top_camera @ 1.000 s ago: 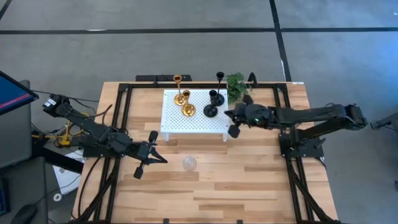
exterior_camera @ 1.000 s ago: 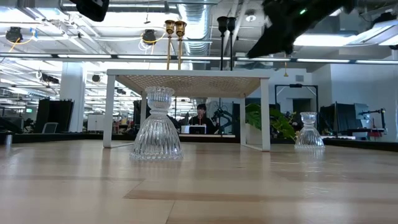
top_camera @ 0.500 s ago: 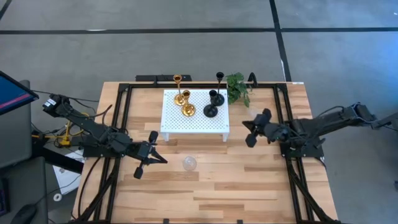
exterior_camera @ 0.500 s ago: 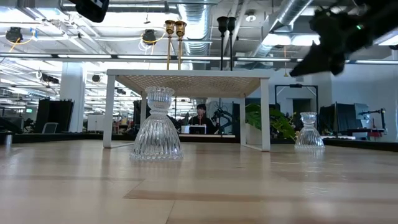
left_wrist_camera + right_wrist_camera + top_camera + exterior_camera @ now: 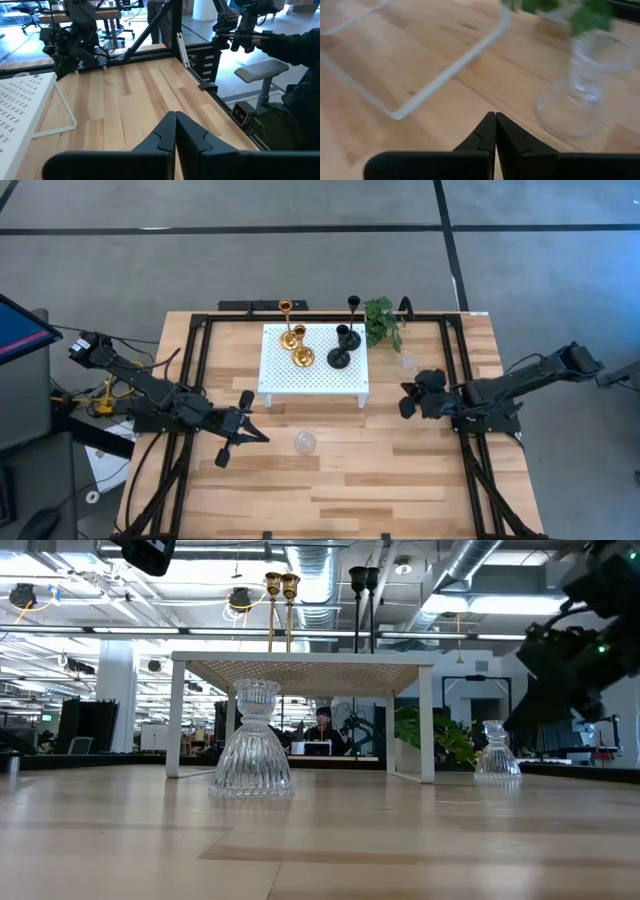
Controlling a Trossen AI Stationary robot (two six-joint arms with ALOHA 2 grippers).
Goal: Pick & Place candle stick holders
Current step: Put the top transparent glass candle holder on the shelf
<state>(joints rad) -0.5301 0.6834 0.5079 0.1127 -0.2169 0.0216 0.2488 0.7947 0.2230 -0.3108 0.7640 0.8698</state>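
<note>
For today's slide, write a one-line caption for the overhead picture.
Gold holders and black holders on a white stand, two glass holders on the table, both grippers shut.

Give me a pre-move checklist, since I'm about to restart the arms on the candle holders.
1. Right gripper empty, jaws shut: ok.
2. Left gripper empty, jaws shut: ok.
3. Jaws open, ready for a grasp: not ok.
4. Gold holders and black holders upright on the white stand: ok.
5. Near glass holder upright on the table, apart from both grippers: ok.
6. Far glass holder upright beside the plant: ok.
</note>
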